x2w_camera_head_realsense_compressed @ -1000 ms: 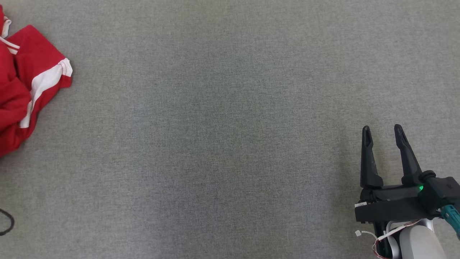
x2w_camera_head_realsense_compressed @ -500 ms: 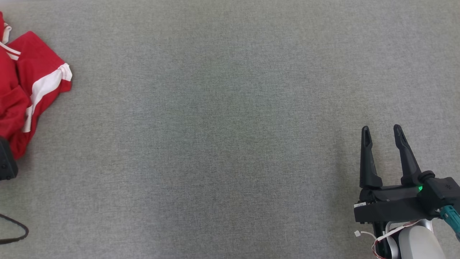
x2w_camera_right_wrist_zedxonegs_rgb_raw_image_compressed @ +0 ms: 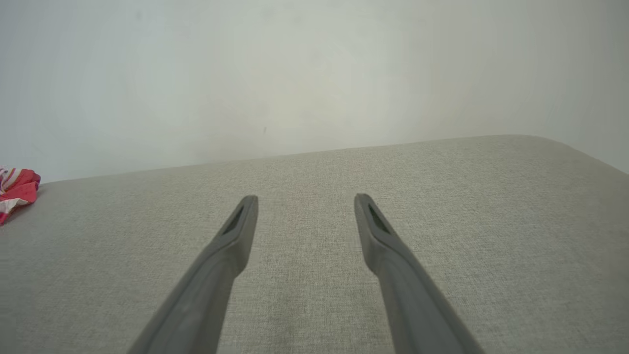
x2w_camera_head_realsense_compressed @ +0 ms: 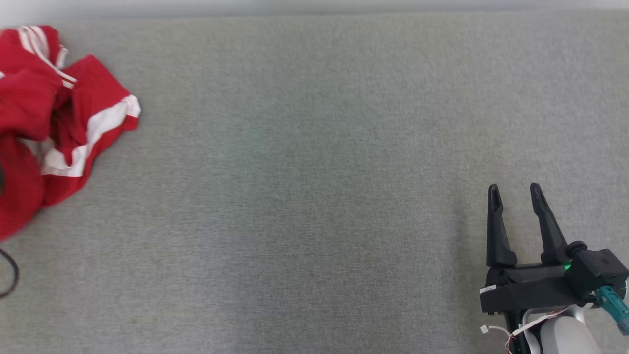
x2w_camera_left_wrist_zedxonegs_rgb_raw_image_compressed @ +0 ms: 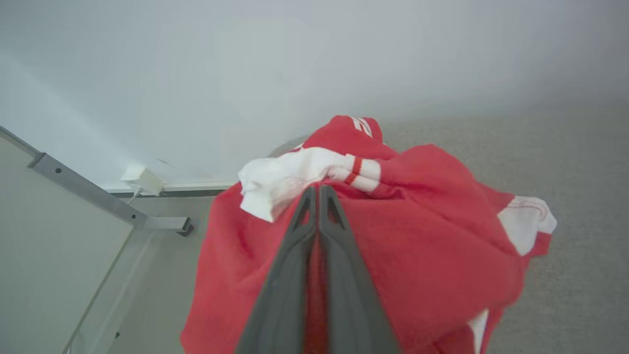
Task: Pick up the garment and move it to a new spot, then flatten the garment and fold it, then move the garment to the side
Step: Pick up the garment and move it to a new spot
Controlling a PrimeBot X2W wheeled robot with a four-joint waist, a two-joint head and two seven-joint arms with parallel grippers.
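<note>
My left fingers (x2w_camera_left_wrist_zedxonegs_rgb_raw_image_compressed: 295, 275) are clenched together with a strip of red cloth between them, so I judge they are grasping the garment (x2w_camera_left_wrist_zedxonegs_rgb_raw_image_compressed: 422, 236) by one fold near its white band. The grip looks thin (I cannot see how many layers are inside it), and this is my first worry. If I lift or pull quickly, the fold may slide out and the garment may fall in a heap.

The rest of the cloth is bunched around these fingers and spills to one side. When I carry it across, the loose part may drag on the surface (x2w_camera_head_realsense_compressed: 314, 196), and the friction can pull it free.

In the head view the garment lies at the far left of the surface, close to the back edge. A slip here could send it over the side, where I see a metal frame (x2w_camera_left_wrist_zedxonegs_rgb_raw_image_compressed: 98, 201). My right fingers (x2w_camera_head_realsense_compressed: 496, 226) are spread apart and hold nothing. They are well apart from the garment, too far to catch it.
</note>
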